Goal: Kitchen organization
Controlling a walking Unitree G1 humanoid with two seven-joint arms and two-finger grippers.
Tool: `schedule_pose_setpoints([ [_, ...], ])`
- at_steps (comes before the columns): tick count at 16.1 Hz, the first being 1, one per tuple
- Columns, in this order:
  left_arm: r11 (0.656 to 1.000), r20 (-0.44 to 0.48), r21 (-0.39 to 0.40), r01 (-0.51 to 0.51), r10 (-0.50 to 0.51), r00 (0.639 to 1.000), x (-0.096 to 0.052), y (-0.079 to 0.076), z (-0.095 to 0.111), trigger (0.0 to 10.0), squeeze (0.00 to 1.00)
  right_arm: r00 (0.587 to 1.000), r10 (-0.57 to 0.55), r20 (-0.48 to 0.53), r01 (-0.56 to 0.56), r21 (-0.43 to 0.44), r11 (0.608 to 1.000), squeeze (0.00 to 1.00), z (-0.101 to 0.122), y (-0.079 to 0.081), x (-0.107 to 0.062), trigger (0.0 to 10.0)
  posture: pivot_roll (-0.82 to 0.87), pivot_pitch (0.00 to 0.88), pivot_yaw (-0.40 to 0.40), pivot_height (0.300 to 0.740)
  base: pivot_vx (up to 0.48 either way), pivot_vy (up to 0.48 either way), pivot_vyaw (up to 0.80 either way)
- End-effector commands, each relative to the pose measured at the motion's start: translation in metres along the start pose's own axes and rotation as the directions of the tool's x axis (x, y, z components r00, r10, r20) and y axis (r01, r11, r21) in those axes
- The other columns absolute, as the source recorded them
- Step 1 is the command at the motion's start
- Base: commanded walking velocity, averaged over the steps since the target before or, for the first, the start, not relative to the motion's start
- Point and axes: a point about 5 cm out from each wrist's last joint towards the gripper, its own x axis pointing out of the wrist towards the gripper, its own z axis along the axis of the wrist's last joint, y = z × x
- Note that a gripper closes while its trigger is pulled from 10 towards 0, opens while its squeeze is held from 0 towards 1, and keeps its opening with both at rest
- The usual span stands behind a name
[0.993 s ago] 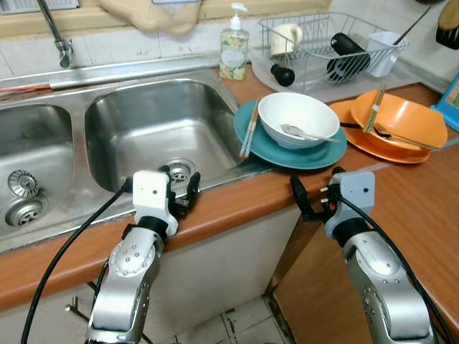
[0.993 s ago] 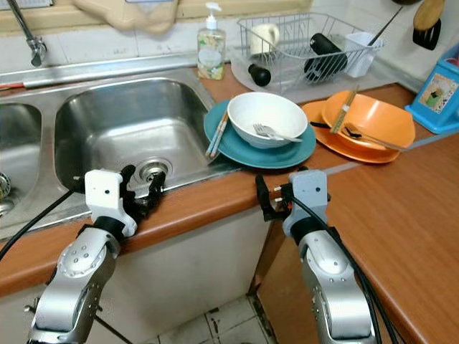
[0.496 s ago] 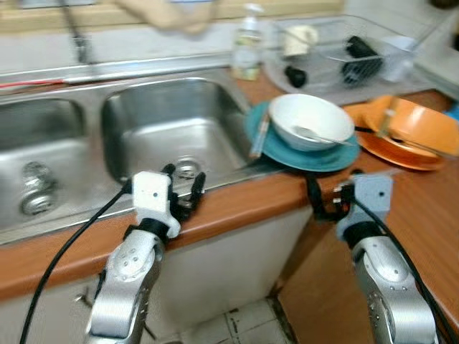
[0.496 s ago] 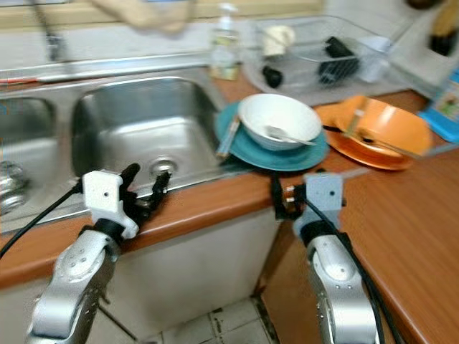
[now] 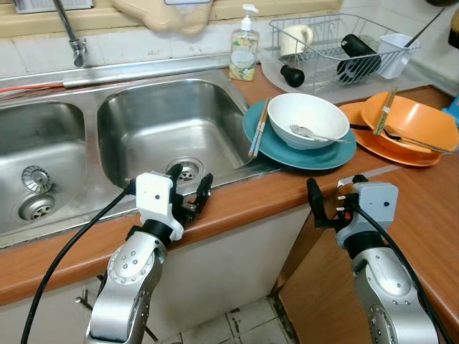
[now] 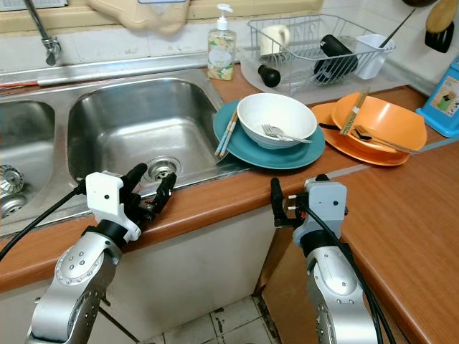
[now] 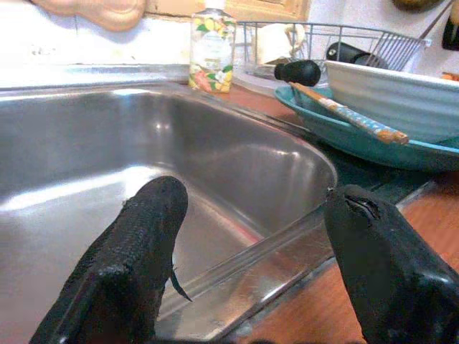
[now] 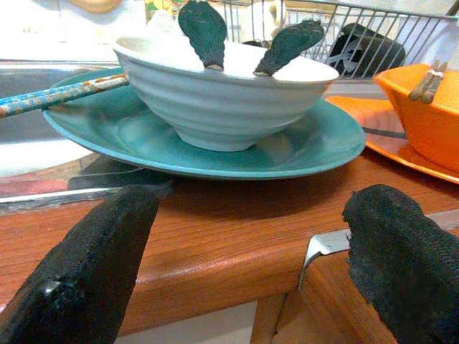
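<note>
Both tools are at the counter [image 5: 237,204] front edge, holding nothing.

Left tool [image 5: 188,195]: fingers spread, hovering at the front lip of the right sink basin [image 5: 168,129]. Left wrist view looks between the two black fingers [image 7: 136,251] into the steel basin. The drain [image 5: 185,170] is just beyond the fingertips.

Right tool [image 5: 331,201]: fingers spread, just in front of the wood edge, aimed at the teal plate [image 5: 287,147]. Right wrist view shows both fingers [image 8: 93,251] wide apart and below the plate rim, not touching it.

Dishes, all on the counter right of the sink:
- Teal plate sits beside the basin's right rim.
- White bowl [image 5: 308,118] stands upright on the plate, with a fork [image 5: 315,133] and what looks like a spoon in it; their handles [image 8: 204,32] stick up over the rim.
- Chopsticks [image 5: 256,129] lie across the plate's left edge, towards the sink.
- Orange bowl [image 5: 412,122] sits tilted on an orange plate [image 5: 366,140], just right of the teal plate and touching or overlapping it. Chopsticks and a utensil lie in the orange bowl.

Behind:
- Soap bottle [image 5: 244,49] at the back corner of the basin.
- Wire rack [image 5: 337,46] to its right holds a mug [image 5: 295,37], a dark bottle [image 5: 358,56] and a white cup [image 5: 396,51].
- Second basin [image 5: 36,165] on the far left, tap [image 5: 72,36] above.
- A beige cutting board is at the back ledge.
</note>
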Motion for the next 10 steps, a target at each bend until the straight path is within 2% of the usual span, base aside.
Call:
schedule_pose_setpoints([
  [1, 1.000, 0.010, 0.015, -0.003, 0.003, 1.000, 0.0031, 0.0001, 0.0026, 10.0, 0.00, 0.999, -0.013, 0.033, 0.013, -0.004, 1.000, 0.00, 0.0061, -0.0024, -0.0013, 10.0, -0.16, 0.000, -0.013, 0.740, 0.000, 0.000, 0.00],
  [5, 1.000, 0.042, 0.007, 0.026, -0.026, 0.999, 0.0009, -0.0022, 0.0067, 10.0, 0.00, 0.998, 0.019, 0.066, -0.018, -0.003, 1.000, 0.00, 0.0120, -0.0004, -0.0036, 10.0, -0.16, 0.000, -0.018, 0.740, 0.000, 0.000, 0.00],
  [9, 1.000, 0.029, 0.010, 0.030, -0.030, 0.999, -0.0002, -0.0029, 0.0040, 10.0, 0.00, 0.998, 0.015, 0.066, -0.016, 0.017, 1.000, 0.00, 0.0120, 0.0003, -0.0032, 10.0, -0.16, 0.000, -0.017, 0.740, 0.367, 0.000, 0.00],
  [10, 0.999, 0.029, 0.010, 0.033, -0.033, 0.999, -0.0003, -0.0032, 0.0037, 10.0, 0.00, 0.998, 0.017, 0.066, -0.018, 0.010, 1.000, 0.00, 0.0121, 0.0005, -0.0041, 10.0, -0.16, 0.000, -0.016, 0.740, 0.379, 0.000, -0.80],
])
